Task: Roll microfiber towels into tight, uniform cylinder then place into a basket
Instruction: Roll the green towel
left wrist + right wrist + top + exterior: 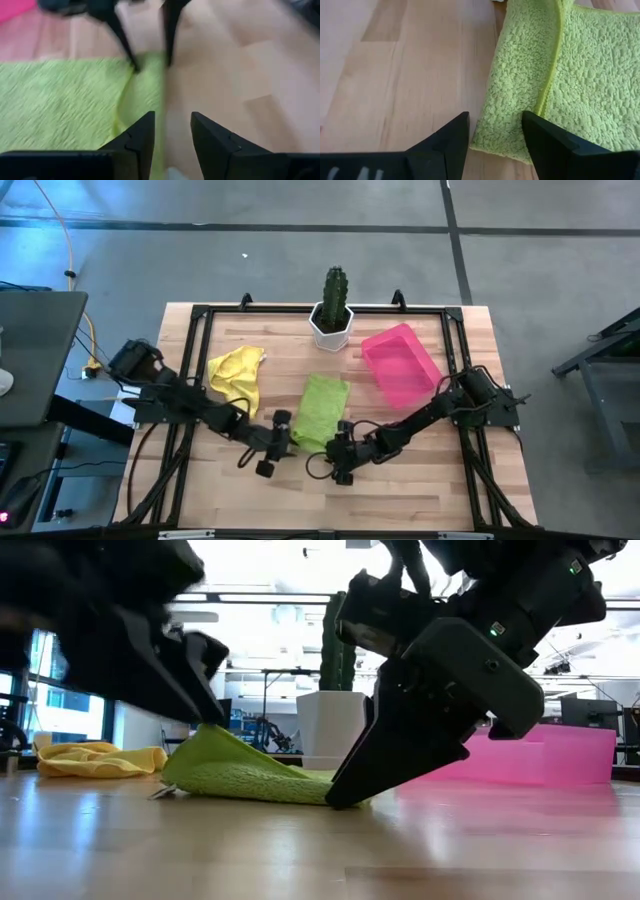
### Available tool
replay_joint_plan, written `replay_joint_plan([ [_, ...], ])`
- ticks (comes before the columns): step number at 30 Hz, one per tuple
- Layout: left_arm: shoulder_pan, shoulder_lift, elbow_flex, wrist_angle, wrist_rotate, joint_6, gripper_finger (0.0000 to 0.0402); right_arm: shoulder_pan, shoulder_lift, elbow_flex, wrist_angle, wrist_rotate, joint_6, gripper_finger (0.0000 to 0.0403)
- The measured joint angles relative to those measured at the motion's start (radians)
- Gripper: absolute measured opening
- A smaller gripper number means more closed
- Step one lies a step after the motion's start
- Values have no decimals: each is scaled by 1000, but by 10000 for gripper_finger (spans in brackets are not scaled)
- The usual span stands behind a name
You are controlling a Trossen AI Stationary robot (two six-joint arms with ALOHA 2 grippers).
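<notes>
The lime green towel (322,410) lies flat mid-table, its near left part raised in a hump (208,740). The yellow towel (237,372) lies crumpled at the far left. The pink basket (400,363) stands at the far right. My left gripper (283,432) is open at the green towel's near left corner, with the towel's near edge (162,115) running between its fingers. My right gripper (340,442) is open and straddles the towel's near right corner (497,137). My left gripper has one finger (140,137) over the green towel's near edge and the other over bare wood, slanting down from the table's left. In the low view the towel's hump (205,730) reaches up to the finger; I cannot tell whether they touch. My right gripper slants down from the right, its fingertip (340,798) on the table at the towel's near edge. The towel's corner (495,142) lies between the open fingers, flat on the table and not pinched.
A white hexagonal pot with a cactus (333,320) stands at the far middle, just beyond the green towel. A black frame rail (320,308) runs around the table. Bare wood (400,490) lies along the near edge.
</notes>
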Motion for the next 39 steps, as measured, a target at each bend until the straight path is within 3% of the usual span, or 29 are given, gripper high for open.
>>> replay_joint_plan([
  [4,33,53,3,0,-62,18,121,-6,0,0,4,-1,-2,177],
  [9,83,78,3,-11,-57,5,111,-6,0,0,6,3,-4,177],
  [15,130,77,4,-79,92,-161,106,-6,0,0,5,5,-5,177],
  [19,124,76,4,-87,137,-301,106,-6,-2,0,5,6,-60,177],
  [32,103,76,3,-87,24,-654,106,5,-160,-1,-88,2,-112,177],
  [39,104,76,3,-86,-14,-746,106,36,-115,0,-108,74,-187,177],
])
